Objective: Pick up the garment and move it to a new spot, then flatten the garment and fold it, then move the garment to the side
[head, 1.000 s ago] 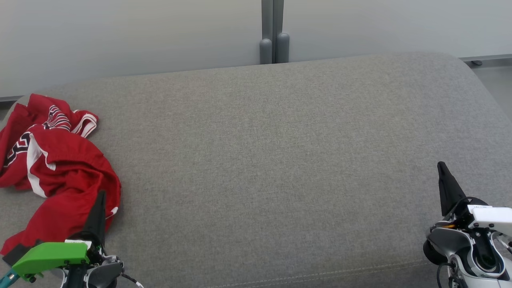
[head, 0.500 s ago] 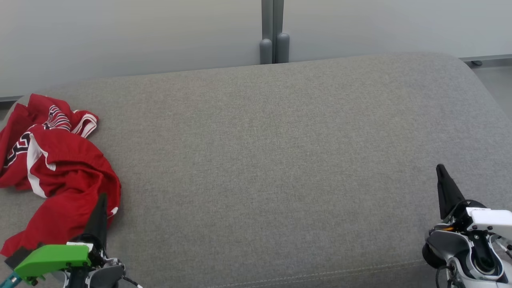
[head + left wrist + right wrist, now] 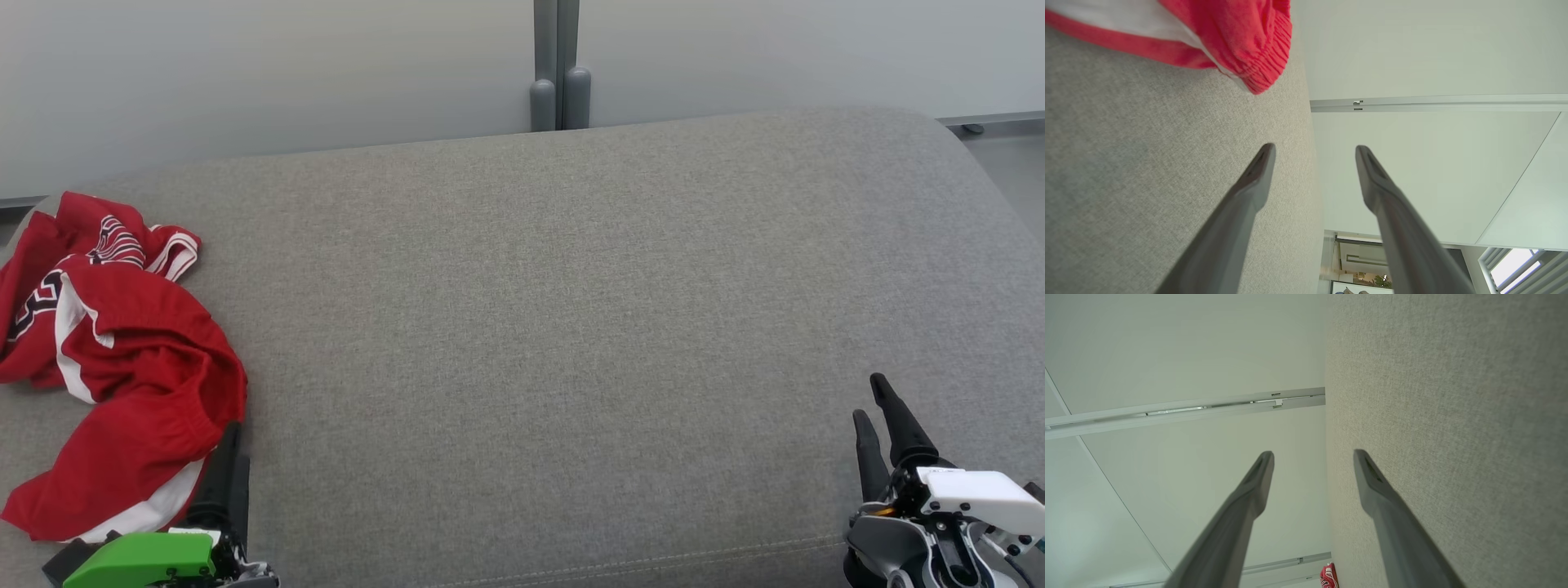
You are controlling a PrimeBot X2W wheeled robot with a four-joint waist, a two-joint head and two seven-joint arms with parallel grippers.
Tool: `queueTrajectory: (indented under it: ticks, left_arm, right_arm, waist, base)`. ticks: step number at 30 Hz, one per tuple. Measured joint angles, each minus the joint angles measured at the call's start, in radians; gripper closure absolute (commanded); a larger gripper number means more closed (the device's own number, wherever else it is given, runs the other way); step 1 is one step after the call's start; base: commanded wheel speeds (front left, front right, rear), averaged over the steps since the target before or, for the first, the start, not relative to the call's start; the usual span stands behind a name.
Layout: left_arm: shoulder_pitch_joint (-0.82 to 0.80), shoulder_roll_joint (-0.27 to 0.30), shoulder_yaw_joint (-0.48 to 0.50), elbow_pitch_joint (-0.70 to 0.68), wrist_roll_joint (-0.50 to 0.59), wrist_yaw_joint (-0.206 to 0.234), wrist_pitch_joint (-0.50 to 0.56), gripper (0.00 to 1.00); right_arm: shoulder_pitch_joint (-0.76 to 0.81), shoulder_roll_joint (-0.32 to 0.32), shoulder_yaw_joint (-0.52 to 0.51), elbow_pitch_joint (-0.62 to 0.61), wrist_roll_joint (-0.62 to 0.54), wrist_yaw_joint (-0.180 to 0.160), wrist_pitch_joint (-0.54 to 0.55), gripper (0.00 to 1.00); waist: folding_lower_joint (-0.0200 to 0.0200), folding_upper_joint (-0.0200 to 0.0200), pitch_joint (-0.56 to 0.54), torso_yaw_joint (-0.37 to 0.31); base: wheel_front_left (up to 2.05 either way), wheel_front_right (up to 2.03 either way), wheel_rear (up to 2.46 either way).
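1. So, in the head view the left gripper (image 3: 234,437) sits low at the bottom left, above a green cover (image 3: 139,557). Its dark fingers point up the frame, and their tips are just beside the garment (image 3: 122,359); I cannot tell whether they touch it. The right gripper (image 3: 869,398) sits at the bottom right under a white housing (image 3: 980,490), fingers tilted up and slightly left. They are parted over the bare grey cushion (image 3: 531,327), with nothing between them. The garment is red with white trim and dark lettering, and lies crumpled in a heap at the cushion's left end, well apart from the right gripper.
2. In the left wrist view, the left gripper (image 3: 1314,149) has its two fingers spread wide and grips nothing. One finger lies over the cushion (image 3: 1147,163), the other against the pale wall (image 3: 1433,49). A bunched red edge of the garment (image 3: 1241,36), ribbed at the hem with a white band, lies ahead of the tips, apart from them.
3. In the right wrist view, the right gripper (image 3: 1312,453) is likewise spread wide and empty beside the cushion (image 3: 1453,416). The garment (image 3: 1329,577) is a small red scrap far off at the bottom edge
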Motion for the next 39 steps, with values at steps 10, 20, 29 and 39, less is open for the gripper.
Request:
queueTrajectory:
  ticks: [10, 20, 29, 39]
  left_arm:
    - [-0.001, 0.001, -0.013, -0.033, 0.088, 0.0, -0.034, 0.0]
    - [-0.003, 0.006, -0.017, -0.09, 0.271, 0.022, -0.067, 0.0]
    - [-0.003, 0.007, -0.042, -0.136, 0.45, 0.039, -0.098, 0.0]
    - [-0.001, 0.017, -0.062, -0.172, 0.649, 0.075, -0.133, 0.0]
  right_arm:
    - [-0.003, -0.002, 0.012, -0.028, -0.114, -0.008, -0.034, 0.0]
    - [-0.016, -0.016, 0.049, -0.077, -0.302, -0.028, -0.069, 0.0]
    - [-0.023, -0.031, 0.105, -0.12, -0.488, -0.052, -0.099, 0.0]
    - [-0.023, -0.032, 0.159, -0.151, -0.654, -0.072, -0.134, 0.0]
  waist:
    - [0.0, 0.0, -0.002, 0.0]
    - [0.0, 0.0, -0.001, 0.0]
    - [0.0, 0.0, 0.004, -0.001]
    - [0.0, 0.0, 0.009, -0.001]
  base:
    - [0.0, 0.0, 0.0]
    - [0.0, 0.0, 0.0]
    - [0.0, 0.0, 0.0]
    - [0.0, 0.0, 0.0]
